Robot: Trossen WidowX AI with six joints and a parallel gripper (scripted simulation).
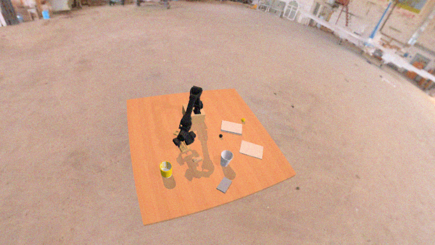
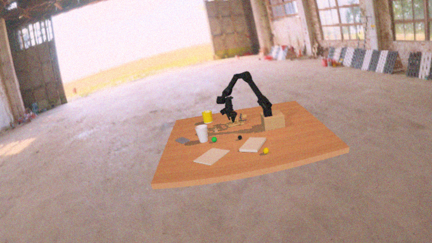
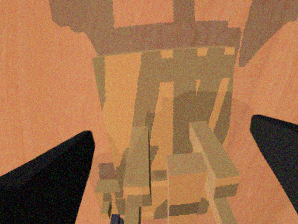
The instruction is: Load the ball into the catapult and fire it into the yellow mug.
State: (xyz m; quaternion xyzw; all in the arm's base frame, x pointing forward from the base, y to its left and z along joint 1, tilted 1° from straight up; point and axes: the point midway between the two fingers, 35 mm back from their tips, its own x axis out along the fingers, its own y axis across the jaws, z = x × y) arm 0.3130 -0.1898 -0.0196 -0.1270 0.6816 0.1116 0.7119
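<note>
Hovering over the wooden catapult [image 1: 184, 147] [image 2: 239, 121] [image 3: 137, 165], the claw [image 1: 184, 141] [image 2: 234, 120] [image 3: 173, 131] is spread wide with nothing pinched! In the wrist view, the catapult's long axis runs up the picture between the fingertips, and from the top it slants down and slightly right, its line passing to the right of the yellow mug [image 1: 166, 170] [image 2: 207, 116]. Which end fires, I can't tell. That mug stands upright on the counter [image 1: 153, 204] [image 2: 177, 174] [image 3: 30, 100]. And look, the green ball [image 2: 214, 139] sits just beside the white cup [image 1: 226, 159] [image 2: 201, 133], with the black ball [image 1: 221, 136] [image 2: 239, 137] near the thick pale slab [image 1: 231, 127] [image 2: 253, 144]!
</note>
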